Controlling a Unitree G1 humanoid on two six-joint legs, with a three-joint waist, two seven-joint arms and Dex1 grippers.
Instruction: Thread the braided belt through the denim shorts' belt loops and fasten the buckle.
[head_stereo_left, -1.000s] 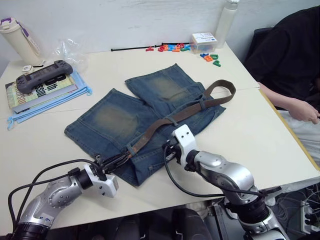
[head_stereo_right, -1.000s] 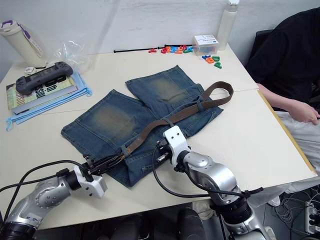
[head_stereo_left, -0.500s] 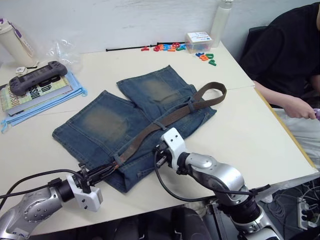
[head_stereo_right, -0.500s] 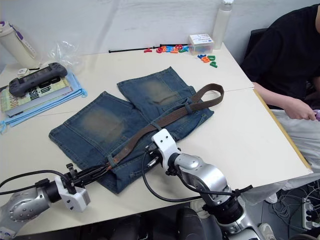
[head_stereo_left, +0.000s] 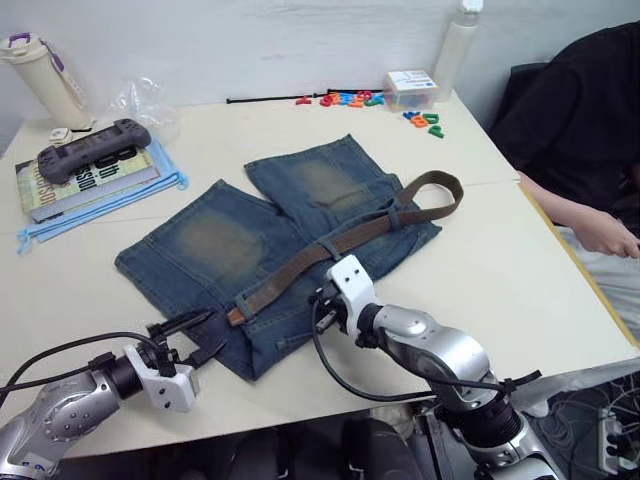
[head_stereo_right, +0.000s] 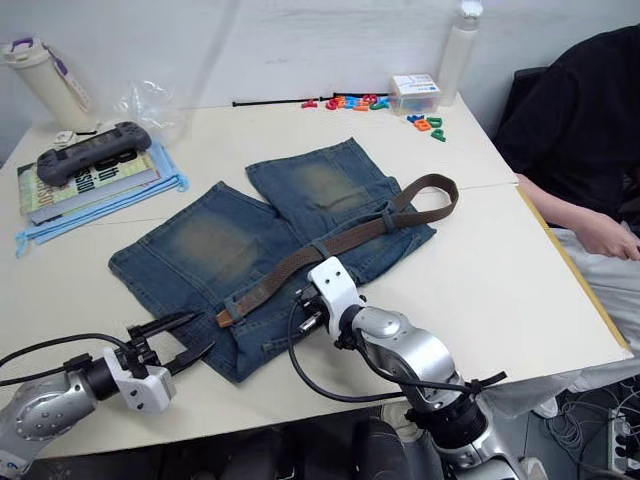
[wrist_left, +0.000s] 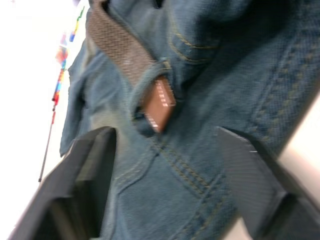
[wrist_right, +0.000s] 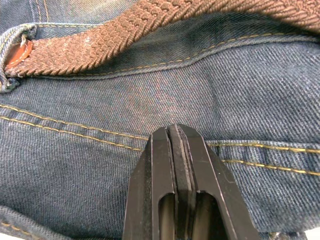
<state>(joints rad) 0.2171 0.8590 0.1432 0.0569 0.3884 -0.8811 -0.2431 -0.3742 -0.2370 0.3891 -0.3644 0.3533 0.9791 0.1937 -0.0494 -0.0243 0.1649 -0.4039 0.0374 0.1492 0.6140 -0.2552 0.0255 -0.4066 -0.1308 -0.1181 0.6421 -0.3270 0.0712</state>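
Note:
The denim shorts (head_stereo_left: 215, 240) lie flat on the table, waistband toward me. The braided belt (head_stereo_left: 345, 238) runs along the waistband under three belt loops (head_stereo_left: 331, 247) and curls back at the far right (head_stereo_left: 440, 188). Its brown tip (wrist_left: 158, 105) sticks out of a loop near the shorts' left side. My left gripper (head_stereo_left: 198, 337) is open just short of that tip, holding nothing. My right gripper (wrist_right: 175, 134) is shut, its tips resting on the denim just below the belt. The buckle is hidden.
At the back left a game controller (head_stereo_left: 92, 149) rests on a book with blue sheets under it, beside a bottle (head_stereo_left: 38, 72). At the back lie coloured letters (head_stereo_left: 350, 98), a small box (head_stereo_left: 411, 86) and a black cable tie (head_stereo_left: 268, 99). A person (head_stereo_left: 585, 130) sits at the right edge.
My left gripper has opened, let go of the belt's tip and drawn back a little from it. The tip now lies on the shorts. The right gripper stays shut on the denim.

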